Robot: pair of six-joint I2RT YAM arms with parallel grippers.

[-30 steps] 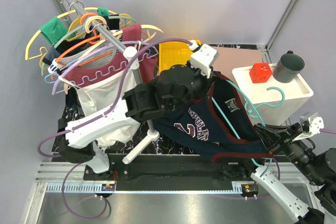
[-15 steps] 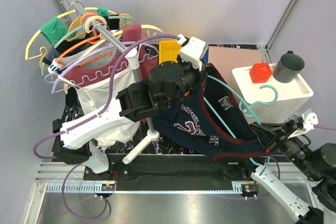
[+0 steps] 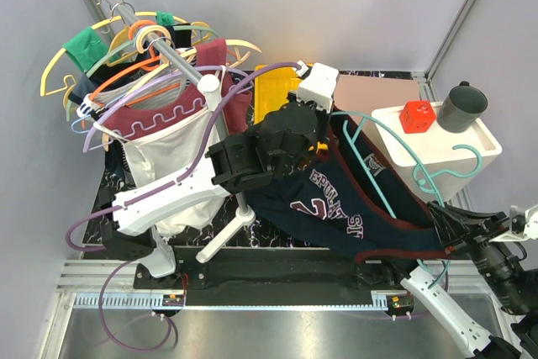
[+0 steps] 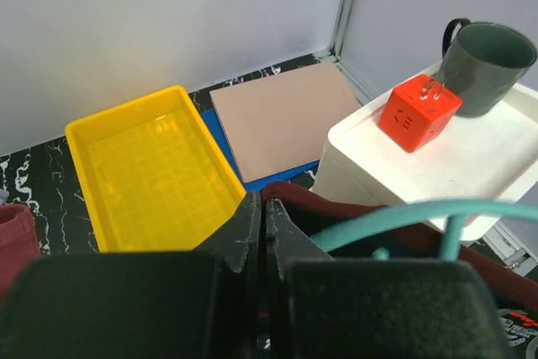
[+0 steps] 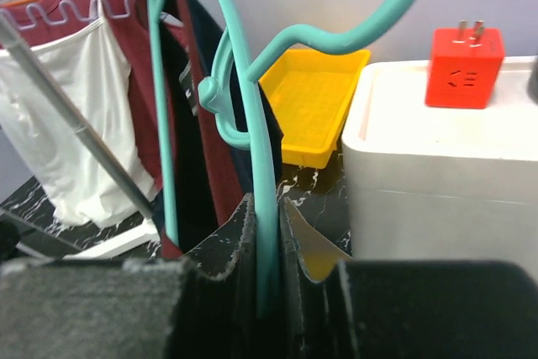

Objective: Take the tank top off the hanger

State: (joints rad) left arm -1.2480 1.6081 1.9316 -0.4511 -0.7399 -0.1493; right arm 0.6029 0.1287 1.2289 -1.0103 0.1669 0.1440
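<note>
— Where is the tank top point(image 3: 336, 208) now?

— Held up well above the middle of the table, stretched between the two arms. A second ago it sat more bunched under the left arm. Now it is pulled longer toward the near right corner.

— And the hanger point(image 5: 259, 149)?

— It has swung right. Its hook was over the front of the white box point(image 3: 395, 124) a second ago and now reaches the box's right side, below the mug point(image 3: 465, 107). More of its far arm shows bare, arcing clear of the cloth, while the near arm still runs through the top.

— What is the left gripper point(image 4: 262, 208) doing?

— Its fingers are pressed together on the maroon trim at the top's upper end, beside the yellow tray point(image 4: 151, 174). It has moved a little back and left since then.

— The right gripper point(image 5: 267, 203)?

— It is clamped on the hanger's near arm with the jaws tight against the plastic. That arm has drawn away toward the lower right edge of the overhead view.

— Anything else shifted?

— No. The red cube point(image 3: 418, 115) on the box and the rack of hangers point(image 3: 160, 65) at the far left look as they did.
</note>
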